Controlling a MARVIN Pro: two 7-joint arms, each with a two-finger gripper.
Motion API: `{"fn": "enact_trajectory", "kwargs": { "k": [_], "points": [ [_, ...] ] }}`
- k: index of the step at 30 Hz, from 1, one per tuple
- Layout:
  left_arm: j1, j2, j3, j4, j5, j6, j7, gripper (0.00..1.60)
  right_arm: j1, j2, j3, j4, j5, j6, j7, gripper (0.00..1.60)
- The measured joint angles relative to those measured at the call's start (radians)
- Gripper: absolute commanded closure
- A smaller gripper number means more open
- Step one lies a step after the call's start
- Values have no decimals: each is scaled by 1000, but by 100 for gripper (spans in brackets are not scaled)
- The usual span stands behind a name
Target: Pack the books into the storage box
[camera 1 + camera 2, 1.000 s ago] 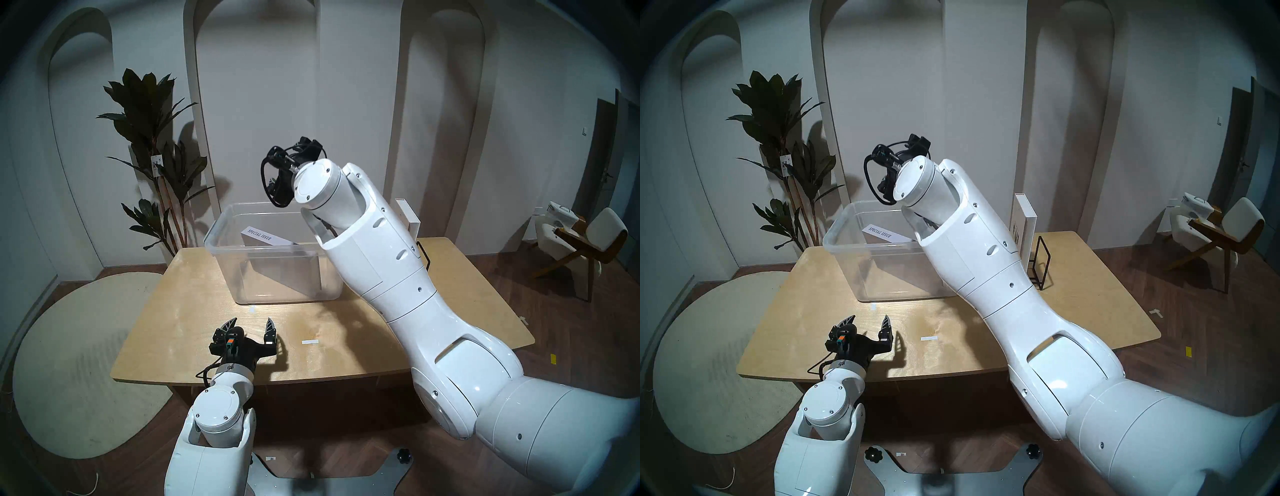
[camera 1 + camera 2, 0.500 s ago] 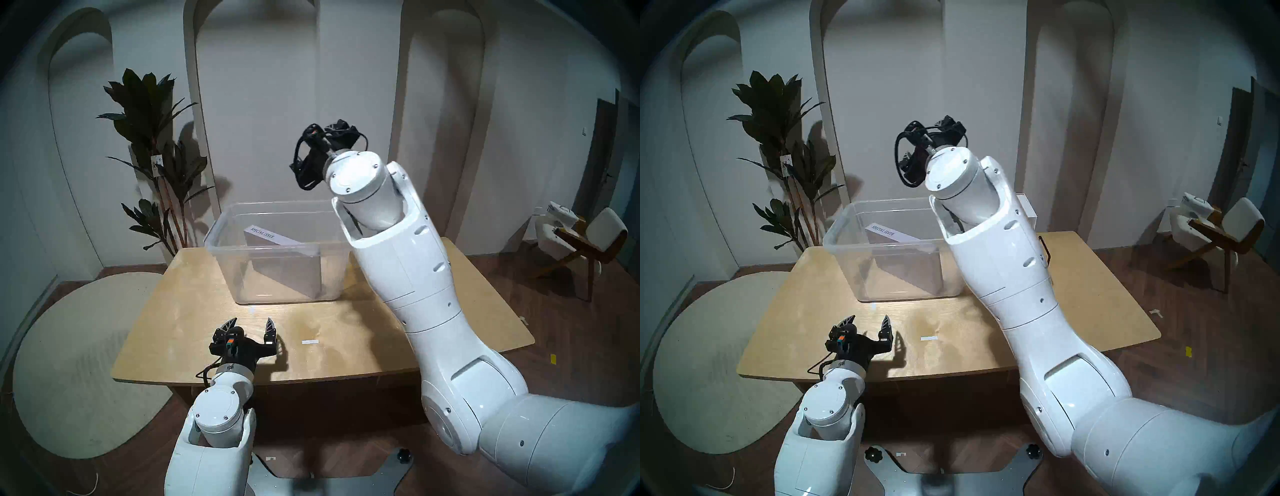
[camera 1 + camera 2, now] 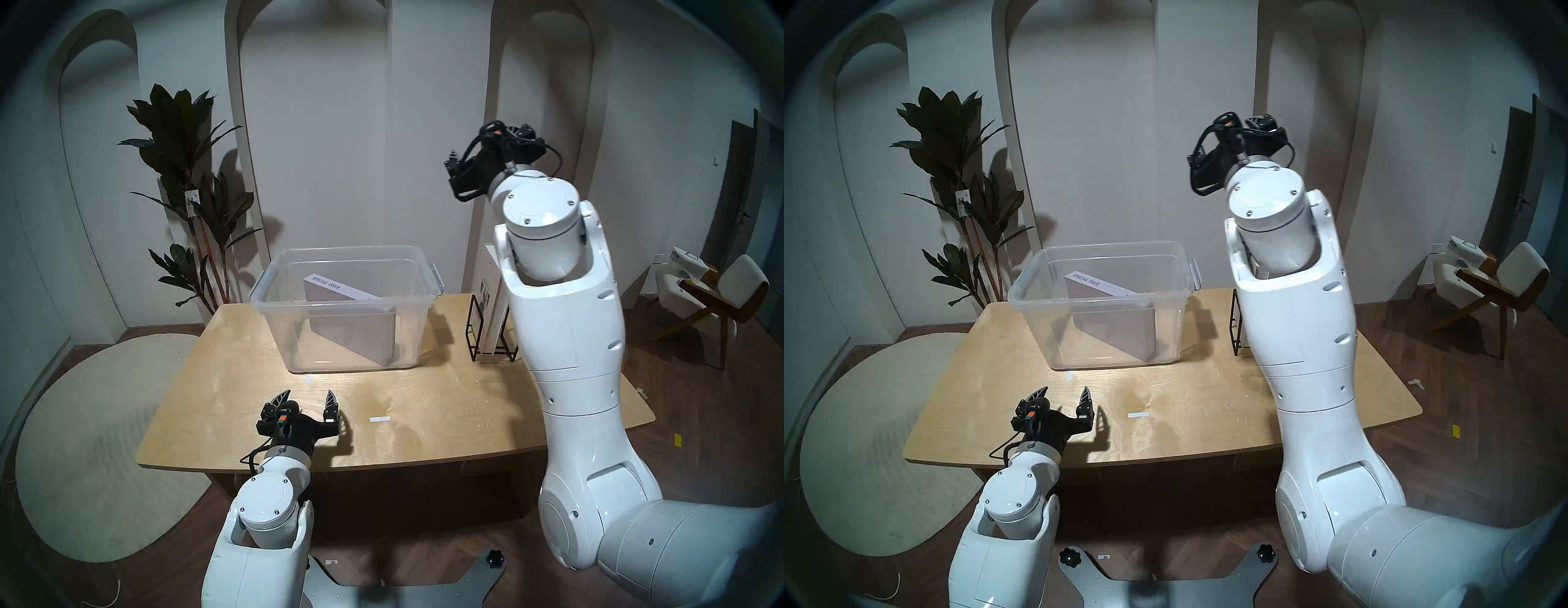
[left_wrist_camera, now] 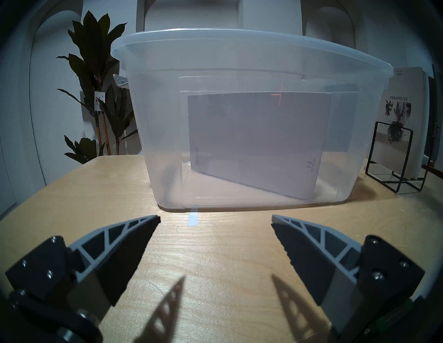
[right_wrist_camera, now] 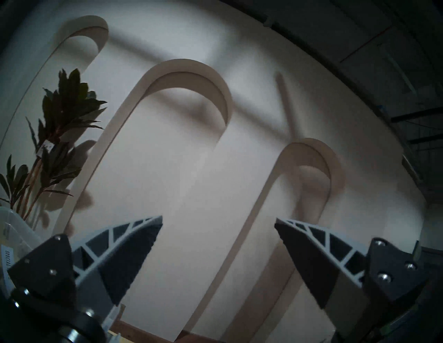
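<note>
The clear storage box (image 3: 339, 299) stands at the back middle of the wooden table (image 3: 237, 382). The pale grey book (image 3: 352, 335) with "SPECIAL ISSUE" on its spine leans slanted inside it, and shows through the wall in the left wrist view (image 4: 259, 141). The white book (image 3: 492, 288) with dark cover graphics stands upright in a black wire rack (image 3: 475, 335) right of the box, partly hidden by my right arm. My left gripper (image 3: 306, 399) is open and empty, low over the table in front of the box. My right gripper (image 3: 488, 148) is open and empty, raised high above the rack and facing the wall (image 5: 218, 222).
A potted plant (image 3: 186, 178) stands behind the table's left corner. A chair (image 3: 712, 293) is at the far right. White tape marks (image 3: 379, 419) lie on the table. A round rug (image 3: 85, 446) covers the floor at the left.
My right arm has swung up and to the right, away from above the storage box, uncovering the rack and the white book. The left arm has not moved, and the grey book has shifted slightly to the right in the box.
</note>
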Motion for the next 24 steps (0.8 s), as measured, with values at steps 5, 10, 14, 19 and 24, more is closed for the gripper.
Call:
{"fn": "enact_trajectory", "kwargs": {
  "k": [5, 10, 14, 19, 24],
  "points": [
    [0, 0, 0, 0, 0, 0, 0, 0, -54, 23, 83, -71, 20, 0, -11, 0],
    [0, 0, 0, 1, 0, 0, 0, 0, -116, 39, 153, -135, 41, 19, -11, 0],
    [0, 0, 0, 1, 0, 0, 0, 0, -166, 46, 217, -174, 54, 60, -1, 0],
    [0, 0, 0, 1, 0, 0, 0, 0, -227, 48, 296, -194, 65, 110, 12, 0],
    [0, 0, 0, 1, 0, 0, 0, 0, -294, 46, 387, -198, 77, 148, 27, 0]
  ]
}}
